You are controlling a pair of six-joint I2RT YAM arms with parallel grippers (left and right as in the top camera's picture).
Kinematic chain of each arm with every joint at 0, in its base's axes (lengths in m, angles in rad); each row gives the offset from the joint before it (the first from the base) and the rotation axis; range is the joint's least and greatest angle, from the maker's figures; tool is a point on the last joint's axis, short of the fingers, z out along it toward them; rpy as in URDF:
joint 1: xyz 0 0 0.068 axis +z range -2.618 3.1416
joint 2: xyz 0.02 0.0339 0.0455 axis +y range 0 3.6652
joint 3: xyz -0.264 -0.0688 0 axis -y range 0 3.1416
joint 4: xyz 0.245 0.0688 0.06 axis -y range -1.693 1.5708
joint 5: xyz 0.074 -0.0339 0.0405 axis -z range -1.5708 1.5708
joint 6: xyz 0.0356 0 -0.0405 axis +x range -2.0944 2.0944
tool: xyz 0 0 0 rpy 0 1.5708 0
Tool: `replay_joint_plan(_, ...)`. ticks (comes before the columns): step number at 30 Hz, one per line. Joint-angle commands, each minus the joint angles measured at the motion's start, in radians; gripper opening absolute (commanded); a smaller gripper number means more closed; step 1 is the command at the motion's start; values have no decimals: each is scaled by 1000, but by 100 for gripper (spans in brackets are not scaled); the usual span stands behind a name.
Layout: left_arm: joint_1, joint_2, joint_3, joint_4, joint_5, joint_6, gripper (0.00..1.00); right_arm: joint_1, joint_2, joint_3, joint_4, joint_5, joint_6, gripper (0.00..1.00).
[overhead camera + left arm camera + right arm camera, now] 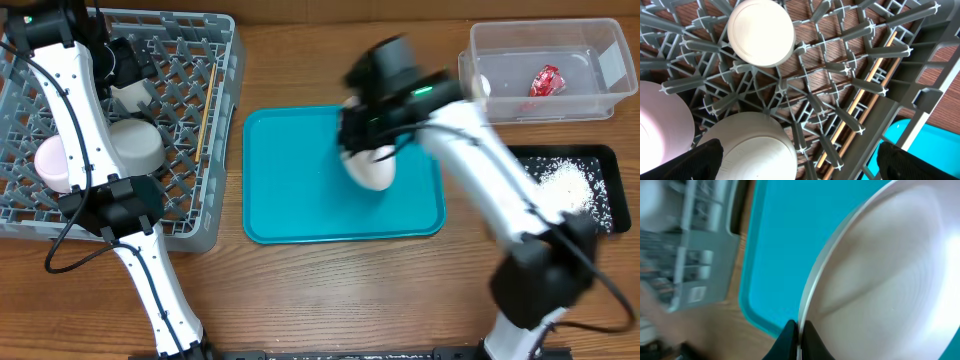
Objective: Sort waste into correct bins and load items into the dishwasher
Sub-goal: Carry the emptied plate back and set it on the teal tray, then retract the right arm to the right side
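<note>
White plate (pixel 370 168), plain and glossy with faint concentric rings, hangs tilted on edge over the teal tray (pixel 290 190) in the middle of the table. Its rim is pinched between the 2 fingers of the right gripper (pixel 799 330). Far right, the red wrapper (pixel 546 80) lies in the clear tub (pixel 500 106), any print on it too small to read. Rice (pixel 565 185) lies in the black tray (pixel 622 190), nearer. On the left, the left gripper (pixel 802 162) hovers spread wide over the grey dish rack (pixel 225 180), above the cup (pixel 760 32), pink bowl (pixel 660 125), off-white bowl (pixel 745 145) and chopsticks (pixel 865 95).
</note>
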Motion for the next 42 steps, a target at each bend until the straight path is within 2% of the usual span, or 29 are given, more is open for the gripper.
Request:
replay_joint_plan(1,-7,-36,13,-2,-10,-10,100,128,50,4,58,196,168,4)
replay_joint_plan(4,-7,-36,13,-2,-10,-10,100,227,114,4,151,206,213,5)
replay_joint_plan(5,-7,-36,13,-2,-10,-10,100,250,130,4,177,207,212,12)
replay_joint_plan(7,-7,-36,13,-2,-10,-10,100,291,156,4,220,217,212,34)
replay_joint_plan(8,-7,-36,13,-2,-10,-10,100,305,163,4,233,217,212,53)
replay_joint_plan(11,-7,-36,13,-2,-10,-10,100,324,166,7,241,217,212,91)
replay_joint_plan(13,-7,-36,13,-2,-10,-10,100,325,160,29,207,217,212,100)
replay_joint_plan(18,-7,-36,13,-2,-10,-10,100,265,114,119,39,243,212,100)
replay_joint_plan(23,-7,-36,13,-2,-10,-10,100,126,24,239,-208,357,219,100)
replay_joint_plan(27,-7,-36,13,-2,-10,-10,100,-56,-42,337,-406,384,219,100)
replay_joint_plan(31,-7,-36,13,-2,-10,-10,100,-308,-87,413,-560,385,218,100)
replay_joint_plan(37,-7,-36,13,-2,-10,-10,100,-679,-90,415,-610,377,219,100)
replay_joint_plan(42,-7,-36,13,-2,-10,-10,100,-865,-90,411,-599,336,219,100)
